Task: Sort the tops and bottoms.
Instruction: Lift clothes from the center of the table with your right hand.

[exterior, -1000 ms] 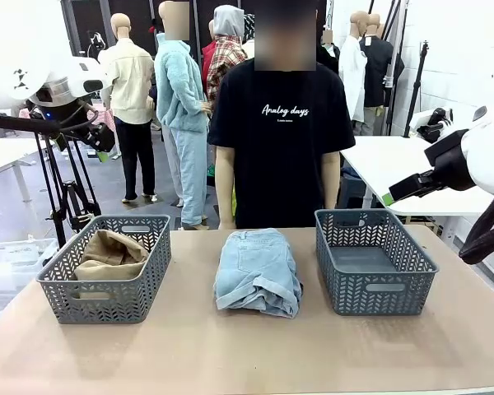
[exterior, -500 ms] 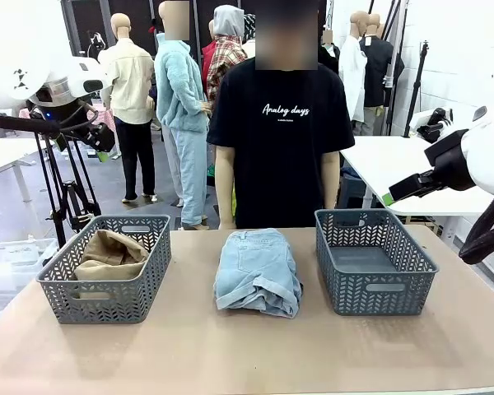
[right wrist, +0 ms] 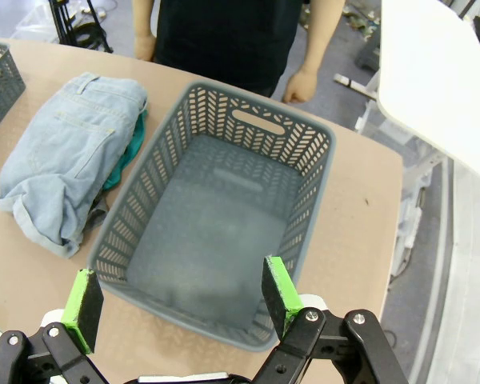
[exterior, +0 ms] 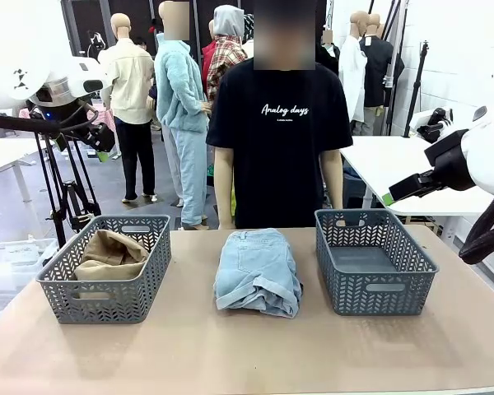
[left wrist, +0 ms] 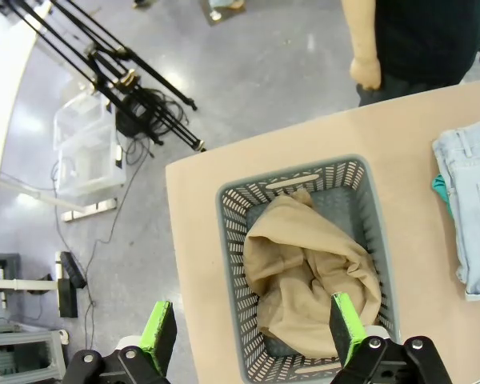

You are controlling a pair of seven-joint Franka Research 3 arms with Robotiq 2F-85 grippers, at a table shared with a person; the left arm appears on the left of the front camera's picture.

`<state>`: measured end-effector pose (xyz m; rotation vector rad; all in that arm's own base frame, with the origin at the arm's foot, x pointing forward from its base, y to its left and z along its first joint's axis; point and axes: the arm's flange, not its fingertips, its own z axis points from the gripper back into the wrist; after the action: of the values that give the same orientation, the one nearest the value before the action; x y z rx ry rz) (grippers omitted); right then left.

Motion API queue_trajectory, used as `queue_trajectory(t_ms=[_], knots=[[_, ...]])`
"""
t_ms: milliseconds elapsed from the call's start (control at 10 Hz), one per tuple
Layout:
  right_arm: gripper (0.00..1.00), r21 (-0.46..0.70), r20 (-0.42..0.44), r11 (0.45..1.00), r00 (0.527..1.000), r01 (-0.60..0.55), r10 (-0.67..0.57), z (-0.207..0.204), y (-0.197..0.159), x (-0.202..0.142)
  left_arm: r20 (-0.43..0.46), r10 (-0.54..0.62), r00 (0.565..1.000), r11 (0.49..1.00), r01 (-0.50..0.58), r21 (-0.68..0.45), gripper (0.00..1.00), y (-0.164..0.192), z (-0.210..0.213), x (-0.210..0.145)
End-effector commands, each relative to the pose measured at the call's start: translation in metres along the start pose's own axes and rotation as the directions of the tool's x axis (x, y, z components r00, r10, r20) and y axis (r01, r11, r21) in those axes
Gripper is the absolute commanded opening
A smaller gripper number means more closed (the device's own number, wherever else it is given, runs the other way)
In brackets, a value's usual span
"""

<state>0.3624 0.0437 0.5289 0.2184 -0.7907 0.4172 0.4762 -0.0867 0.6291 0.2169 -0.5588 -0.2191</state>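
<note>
A tan khaki top (exterior: 107, 251) lies crumpled in the left grey basket (exterior: 99, 298). In the left wrist view this top (left wrist: 308, 272) sits below my open left gripper (left wrist: 252, 332), which hangs high above its basket (left wrist: 228, 240). The folded denim bottoms (exterior: 258, 271) rest on the table's middle, with a teal tee (right wrist: 130, 150) and a grey cloth edge (right wrist: 98, 214) peeking from under the denim (right wrist: 64, 168). My open right gripper (right wrist: 182, 300) hovers high over the empty right basket (right wrist: 308, 128). From the front, both the left gripper (exterior: 101, 148) and the right gripper (exterior: 393, 193) are raised at the sides.
A person in a black tee (exterior: 280, 132) stands at the far edge, hands (right wrist: 304, 84) hanging by the table. The brown tabletop (exterior: 230, 354) has free room in front. Tripod legs (left wrist: 136, 88) stand on the floor to the left, and a white table (exterior: 395, 164) to the right.
</note>
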Motion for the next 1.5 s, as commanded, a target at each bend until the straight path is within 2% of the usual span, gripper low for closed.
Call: queue_trajectory(t_ms=[0, 1400], knots=[[1.00, 0.002, -0.007, 1.000, 1.000, 0.008, -0.008, -0.0023, 0.0006, 0.0000, -0.002, 0.004, 1.000, 1.000, -0.004, 0.005, 1.00, 0.0010, 0.0034, -0.0002], [1.00, 0.002, -0.007, 1.000, 1.000, 0.008, -0.008, -0.0023, 0.0006, 0.0000, 0.000, 0.000, 1.000, 1.000, 0.000, 0.000, 1.00, 0.0000, 0.0000, 0.0000]])
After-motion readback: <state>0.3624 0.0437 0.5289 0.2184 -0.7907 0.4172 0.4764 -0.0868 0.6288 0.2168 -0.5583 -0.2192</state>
